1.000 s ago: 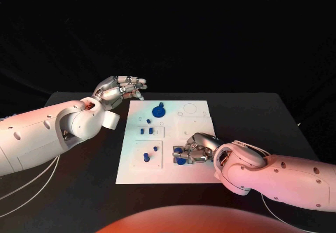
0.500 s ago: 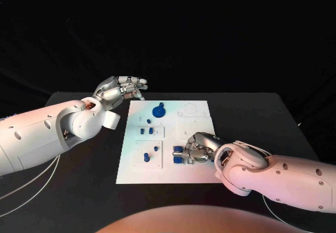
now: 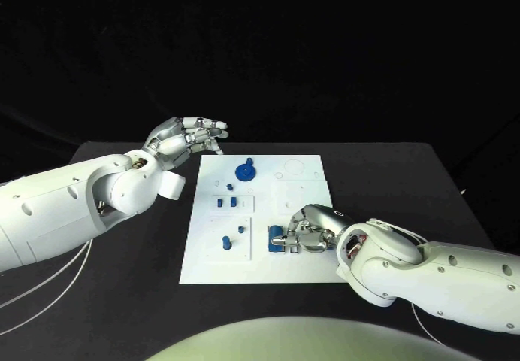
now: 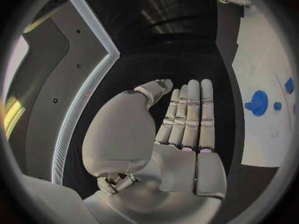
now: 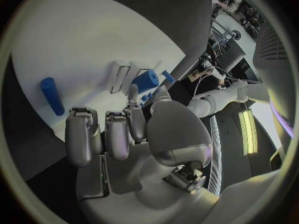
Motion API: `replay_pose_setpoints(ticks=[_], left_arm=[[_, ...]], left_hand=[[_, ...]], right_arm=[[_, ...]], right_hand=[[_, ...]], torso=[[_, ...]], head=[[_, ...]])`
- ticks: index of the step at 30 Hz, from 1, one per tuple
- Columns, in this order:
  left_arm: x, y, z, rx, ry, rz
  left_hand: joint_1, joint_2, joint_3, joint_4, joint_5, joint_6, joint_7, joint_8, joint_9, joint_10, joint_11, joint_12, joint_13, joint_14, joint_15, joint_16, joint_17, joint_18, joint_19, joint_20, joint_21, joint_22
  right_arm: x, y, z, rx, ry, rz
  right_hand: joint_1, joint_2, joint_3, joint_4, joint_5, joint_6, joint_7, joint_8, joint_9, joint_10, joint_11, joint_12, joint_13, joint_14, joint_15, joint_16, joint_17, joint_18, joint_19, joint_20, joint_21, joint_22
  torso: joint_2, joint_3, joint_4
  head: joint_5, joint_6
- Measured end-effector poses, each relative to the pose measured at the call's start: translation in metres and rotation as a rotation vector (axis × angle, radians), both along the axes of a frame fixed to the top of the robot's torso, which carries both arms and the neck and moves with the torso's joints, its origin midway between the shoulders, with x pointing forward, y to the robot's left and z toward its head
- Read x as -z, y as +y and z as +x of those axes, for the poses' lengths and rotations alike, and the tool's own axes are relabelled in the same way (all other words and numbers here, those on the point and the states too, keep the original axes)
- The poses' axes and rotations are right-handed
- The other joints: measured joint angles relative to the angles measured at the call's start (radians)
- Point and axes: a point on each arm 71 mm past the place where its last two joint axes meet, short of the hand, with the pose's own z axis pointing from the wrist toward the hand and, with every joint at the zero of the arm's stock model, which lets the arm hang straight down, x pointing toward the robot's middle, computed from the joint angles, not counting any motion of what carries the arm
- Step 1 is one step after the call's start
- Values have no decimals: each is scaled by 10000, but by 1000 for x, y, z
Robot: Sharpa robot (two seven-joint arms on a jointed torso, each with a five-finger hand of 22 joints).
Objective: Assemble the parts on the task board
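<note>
The right hand [image 3: 309, 229] covers blue parts [image 3: 277, 239] near the white task board's [image 3: 206, 267] right edge, mid-counter; whether its curled fingers grip one is unclear. The left hand [image 3: 186, 136] hovers beyond the board's far-left corner, fingers together, holding nothing.

One white task board [image 3: 265, 267] on one black table [image 3: 130, 301]; two hands, the left hand [image 3: 186, 136] and the right hand [image 3: 308, 229]; about eight blue parts [image 3: 246, 171] countable, some partly hidden.

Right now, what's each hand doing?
Left hand: holds nothing, raised beside the task board.
Right hand: over blue parts; grip cannot be told.
</note>
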Motion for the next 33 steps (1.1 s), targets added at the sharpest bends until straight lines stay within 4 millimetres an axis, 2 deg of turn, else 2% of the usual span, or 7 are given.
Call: replay_pose_setpoints(ticks=[6,14,17,24,27,33], left_arm=[[0,0,0,-3,10,8],[0,0,0,1,25,15],[0,0,0,1,29,19],[0,1,0,-4,43,30],[1,1,0,-6,49,35],[1,1,0,-8,55,40]], left_hand=[[0,0,0,0,0,0,0,0,0,0,0,0,0,0,0,0,0,0,0,0,0,0],[0,0,0,0,0,0,0,0,0,0,0,0,0,0,0,0,0,0,0,0,0,0],[0,0,0,0,0,0,0,0,0,0,0,0,0,0,0,0,0,0,0,0,0,0],[-40,40,1,-1,0,0,0,0,0,0,0,0,0,0,0,0,0,-1,0,0,0,0],[-40,40,1,-1,0,0,0,0,0,0,0,0,0,0,0,0,0,-1,0,0,0,0],[-40,40,1,-1,0,0,0,0,0,0,0,0,0,0,0,0,0,-1,0,0,0,0]], right_arm=[[0,0,0,-54,-12,-7],[2,0,2,-68,-13,-123],[2,0,3,-86,-44,-156],[0,1,5,-186,-188,-258],[0,1,5,-203,-267,-321],[0,-2,5,-225,-350,-450]], right_hand=[[167,5,-68,-13,0,0,0,0,-10,-1,1,1,6,0,0,0,-1,0,0,0,47,-1],[420,183,-124,-13,40,0,0,0,-31,42,-42,90,29,0,1,0,-1,1,0,0,81,-2],[693,186,-201,-33,39,0,0,0,-59,52,-52,131,37,0,2,0,-2,1,0,0,81,-3],[1374,-104,-468,-106,-85,-36,-36,0,-145,68,-34,86,282,2,6,0,-2,2,0,0,81,-3],[1537,-208,-509,-67,-461,-35,-36,-1,-177,69,-33,83,286,3,7,0,-3,2,0,0,80,-4],[1649,-249,-510,-67,-513,-35,-36,-1,-177,69,-31,80,287,3,8,0,-3,2,0,1,89,-5]], torso=[[5,-2,10],[10,-10,12],[10,-11,12],[3,-12,6],[-3,-14,2],[-8,-6,-5]], head=[[3,-13],[6,-42],[0,-49],[-12,-90],[-17,-118],[-16,-129]])
